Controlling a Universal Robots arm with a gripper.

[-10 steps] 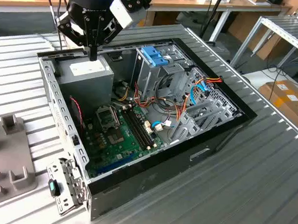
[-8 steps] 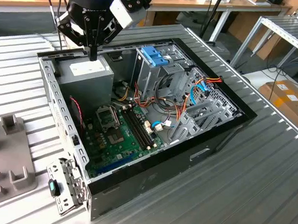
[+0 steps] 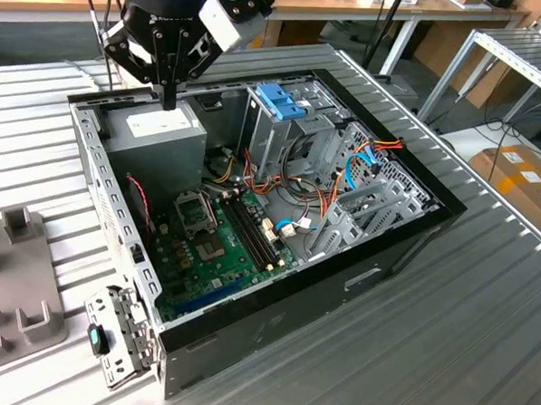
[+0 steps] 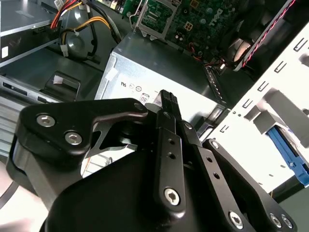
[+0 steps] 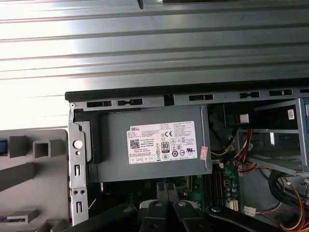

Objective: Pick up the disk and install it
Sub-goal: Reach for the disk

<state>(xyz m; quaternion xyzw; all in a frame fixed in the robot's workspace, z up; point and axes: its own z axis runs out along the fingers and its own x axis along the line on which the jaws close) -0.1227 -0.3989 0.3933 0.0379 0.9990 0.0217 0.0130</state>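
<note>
- grey holder (image 3: pixel 16 289) sits nearest on ribbed bench (image 3: pixel 444 357), beside open PC case (image 3: pixel 339 288); light blue sliver (image 5: pixel 2 146) at holder's edge in first wrist view
- green board (image 3: pixel 213 254) on case floor
- hand (image 3: pixel 170 102) hangs over grey power box (image 3: pixel 160 138), fingers (image 4: pixel 166 104) together, nothing held
- farther back: blue plastic piece (image 3: pixel 280 101) on top of drive cage (image 3: pixel 274 144)
- disk: can't tell which blue bit it is
</note>
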